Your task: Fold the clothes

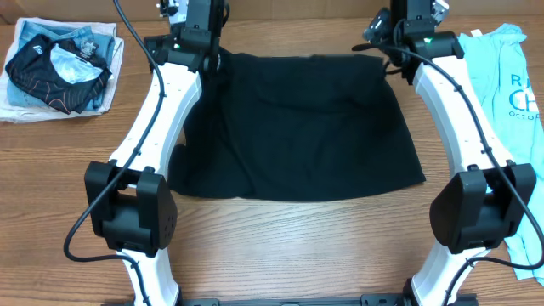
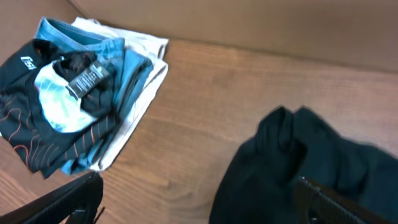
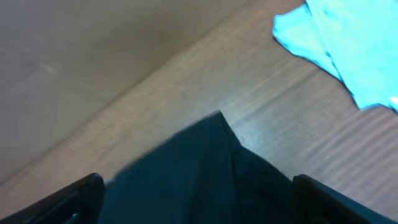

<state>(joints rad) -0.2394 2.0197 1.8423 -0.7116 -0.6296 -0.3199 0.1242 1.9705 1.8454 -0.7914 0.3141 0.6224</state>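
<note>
Along the far left of the wooden table (image 1: 280,246) sits a small pile of clothes (image 1: 25,104), topped by a small black garment with thin orange lines (image 1: 51,81). Just to its right, near the table's far edge, the left gripper (image 1: 191,30) hangs over the far left corner of the black T-shirt (image 1: 297,127). Its jaws are wide apart and hold nothing. The left wrist camera shows that corner bunched into a small ridge, closer to the right finger than the left.

The shirt lies across the middle of the table, between the two arms. Its outline is roughly four-sided, with a straight far edge and a rumpled near left edge.

At the far right corner, the right gripper (image 1: 399,30) also has wide, empty jaws. That corner lies flat as a point between its fingers.

Farthest right, a light blue T-shirt (image 1: 510,93) lies apart from the black one.

The black shirt looks soft, light and limp. It would likely sag, crease and slide easily on the wood. The two far corners seem the best places to pinch, taking every layer at once and lifting evenly.
</note>
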